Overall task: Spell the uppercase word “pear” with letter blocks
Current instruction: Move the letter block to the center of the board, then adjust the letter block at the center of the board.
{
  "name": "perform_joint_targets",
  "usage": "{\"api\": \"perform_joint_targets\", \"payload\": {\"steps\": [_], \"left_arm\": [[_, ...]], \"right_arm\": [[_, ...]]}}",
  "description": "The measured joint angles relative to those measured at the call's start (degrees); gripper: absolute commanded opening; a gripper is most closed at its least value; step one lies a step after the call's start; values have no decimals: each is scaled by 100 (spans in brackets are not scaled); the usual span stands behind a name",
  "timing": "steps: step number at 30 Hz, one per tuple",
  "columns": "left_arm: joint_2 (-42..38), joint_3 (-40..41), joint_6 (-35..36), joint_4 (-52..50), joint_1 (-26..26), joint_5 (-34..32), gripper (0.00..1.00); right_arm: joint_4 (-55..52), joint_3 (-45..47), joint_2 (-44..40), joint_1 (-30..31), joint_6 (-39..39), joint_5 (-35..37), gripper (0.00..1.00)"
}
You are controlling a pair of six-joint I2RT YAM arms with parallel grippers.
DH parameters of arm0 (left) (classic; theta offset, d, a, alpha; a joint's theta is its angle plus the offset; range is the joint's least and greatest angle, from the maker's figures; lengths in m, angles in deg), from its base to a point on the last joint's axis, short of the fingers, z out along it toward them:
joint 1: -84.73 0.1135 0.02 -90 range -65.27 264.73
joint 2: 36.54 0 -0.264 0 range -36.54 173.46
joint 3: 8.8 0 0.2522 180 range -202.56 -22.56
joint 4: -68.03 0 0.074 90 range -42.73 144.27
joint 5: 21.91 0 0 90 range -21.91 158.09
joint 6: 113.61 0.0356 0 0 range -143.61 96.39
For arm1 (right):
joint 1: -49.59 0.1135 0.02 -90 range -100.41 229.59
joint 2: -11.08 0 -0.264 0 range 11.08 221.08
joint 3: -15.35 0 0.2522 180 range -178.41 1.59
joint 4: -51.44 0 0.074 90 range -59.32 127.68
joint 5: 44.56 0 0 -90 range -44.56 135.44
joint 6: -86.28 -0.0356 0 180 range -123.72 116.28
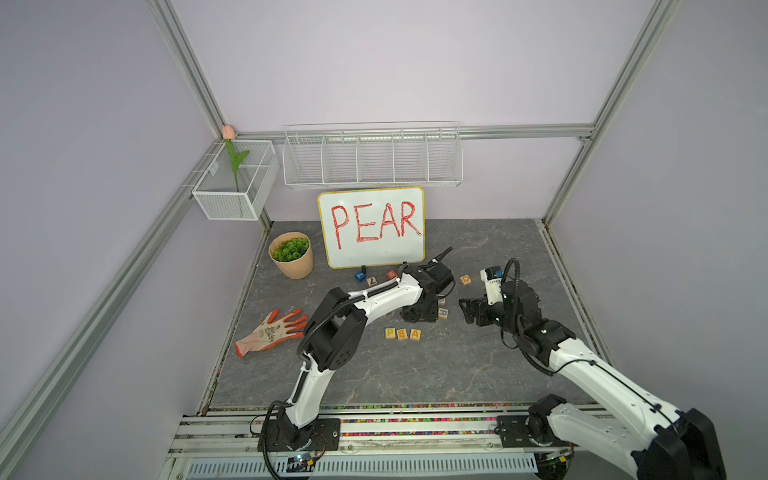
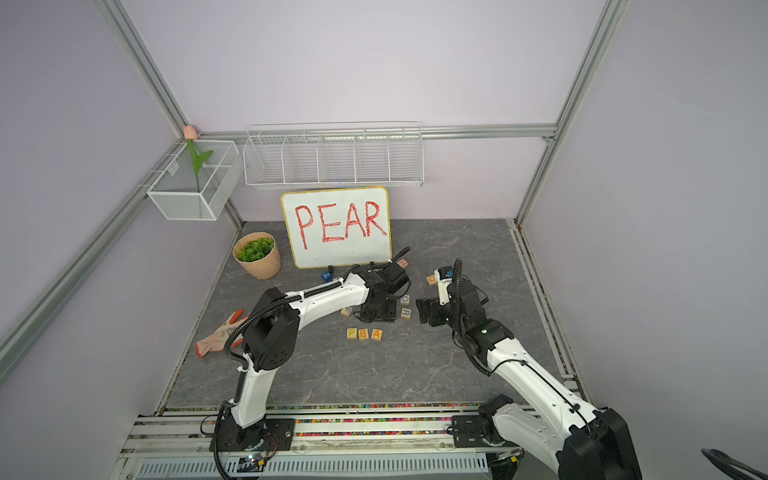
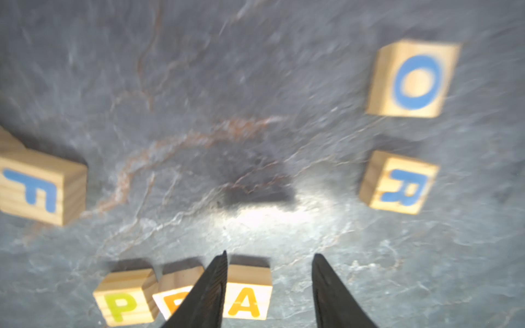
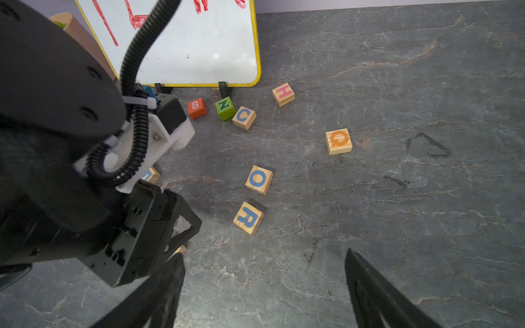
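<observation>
3 of 4 placed. P block [image 1: 390,332], E block [image 1: 402,333] and A block [image 1: 415,333] sat in a row, front-middle of the table [image 1: 415,374], matching the whiteboard [image 1: 371,226]. The row looked slightly skewed at the P/E joint in my left wrist view.

R block [image 1: 443,312] was not in line yet. It lay loose on the table behind the row's right end, letter up but turned against the row, just in front of the O block [image 2: 405,299], near it but apart.

My left gripper [image 3: 270,254] had its jaws parted with nothing between them, over the A end of the row. My right gripper [image 4: 264,253] was spread wide and empty, to the right of R.

My read of what was left: grab R, rotate it, set it down right of A.

Visibility notes:
- The left wrist picture was blurred. One finger [image 3: 210,286] covered most of E and the E/A gap, so I couldn't tell if those two touched.
- The F block [image 3: 37,187] was cut by the frame edge.
- In both top views the left fingertips were hidden under the gripper body, so their height above the table was unclear.
- In the right wrist view the left arm blocked the row.
</observation>
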Motion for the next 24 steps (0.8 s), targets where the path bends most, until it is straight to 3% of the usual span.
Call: {"api": "perform_joint_targets", "payload": {"steps": [6, 11, 24], "left_arm": [[0, -365, 603, 358, -20, -44, 62], [55, -535, 942, 601, -33, -26, 63], [284, -503, 1141, 940, -63, 411, 65]], "right_arm": [[-273, -44, -39, -61, -199, 573, 89], [-590, -96, -184, -192, -470, 1062, 89], [-1193, -96, -514, -319, -883, 1604, 89]]}}
